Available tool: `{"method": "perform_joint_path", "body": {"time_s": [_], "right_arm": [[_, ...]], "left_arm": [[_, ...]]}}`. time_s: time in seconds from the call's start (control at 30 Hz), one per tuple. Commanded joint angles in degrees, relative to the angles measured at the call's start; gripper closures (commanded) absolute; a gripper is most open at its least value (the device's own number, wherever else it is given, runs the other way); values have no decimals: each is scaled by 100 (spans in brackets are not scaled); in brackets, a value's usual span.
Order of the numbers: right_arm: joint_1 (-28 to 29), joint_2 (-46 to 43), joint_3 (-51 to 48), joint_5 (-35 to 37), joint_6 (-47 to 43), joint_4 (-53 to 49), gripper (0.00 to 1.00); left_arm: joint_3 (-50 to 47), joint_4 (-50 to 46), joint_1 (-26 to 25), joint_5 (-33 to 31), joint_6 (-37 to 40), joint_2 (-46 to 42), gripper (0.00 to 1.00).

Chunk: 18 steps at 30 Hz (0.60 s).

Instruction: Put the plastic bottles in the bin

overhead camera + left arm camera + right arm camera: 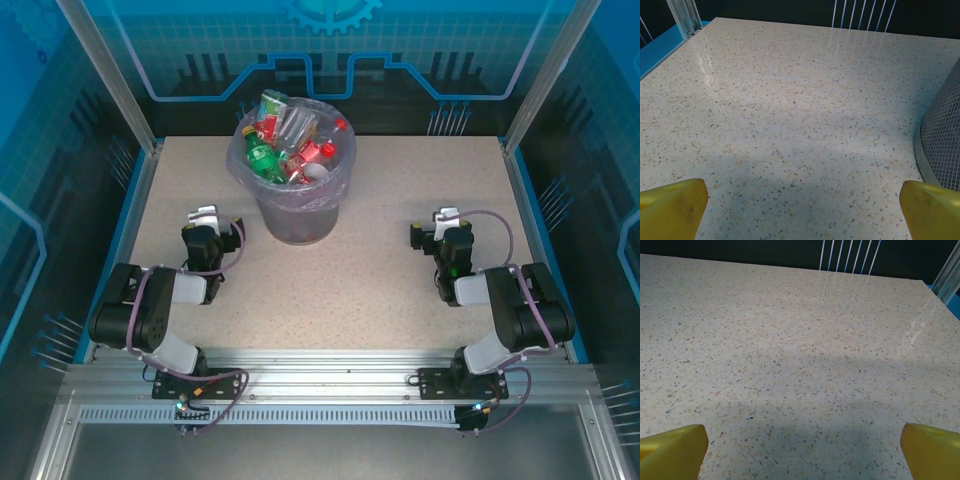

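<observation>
The round grey bin (pixel 296 215), lined with a translucent lilac bag, stands at the back middle of the table. Several plastic bottles (pixel 295 145) with red labels and caps, plus a green one (pixel 263 160), are heaped inside it. My left gripper (pixel 207 216) is held above the table to the bin's left, open and empty; its yellow fingertips (pixel 672 207) frame bare tabletop, with the bin's mesh wall (pixel 945 140) at the right edge. My right gripper (pixel 445 216) sits to the bin's right, open, yellow fingertips (pixel 932 450) wide apart over bare table.
The speckled tabletop (pixel 380 260) is bounded by blue side rails and metal posts (pixel 108 70) at the back corners. An aluminium frame (pixel 330 365) runs along the near edge where both arm bases are bolted.
</observation>
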Motion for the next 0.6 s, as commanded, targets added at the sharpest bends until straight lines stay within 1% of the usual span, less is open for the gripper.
{"method": "perform_joint_path", "body": {"time_s": [0.0, 0.57], "right_arm": [[-46, -30, 82, -34, 63, 96, 0], [35, -13, 107, 10, -31, 93, 0]], "left_arm": [[-20, 203, -19, 121, 121, 19, 1], [-13, 198, -20, 130, 108, 18, 1]]}}
